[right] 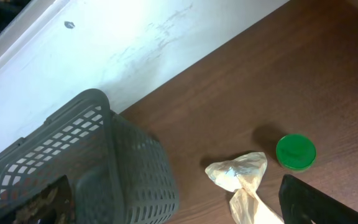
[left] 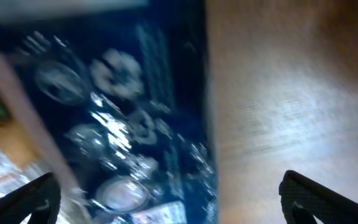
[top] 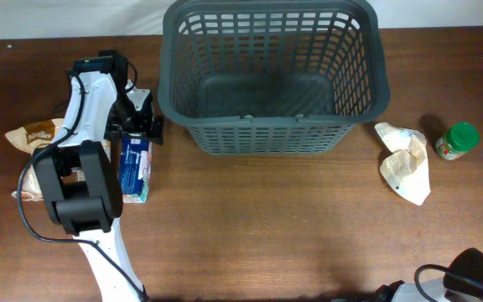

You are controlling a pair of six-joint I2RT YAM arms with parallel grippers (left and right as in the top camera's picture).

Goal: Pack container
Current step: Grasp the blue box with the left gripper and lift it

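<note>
The container, a large dark grey slotted basket (top: 271, 126), stands empty at the back middle of the table; its corner shows in the right wrist view (right: 123, 168). My left gripper (top: 141, 126) hangs open just above the top end of a blue food packet (top: 134, 168) left of the basket. In the blurred left wrist view the blue packet (left: 123, 112) fills the left side between the wide-open fingers (left: 173, 202). My right gripper (right: 179, 205) is open and empty, held back toward the front right, facing the basket and a crumpled cream bag (right: 241, 180).
Tan food packets (top: 36, 134) lie at the far left, partly under the left arm. The cream bag (top: 405, 159) and a small green-lidded jar (top: 458, 141) lie right of the basket; the jar also shows in the right wrist view (right: 296, 151). The right arm's base (top: 476, 277) is at the front right.
</note>
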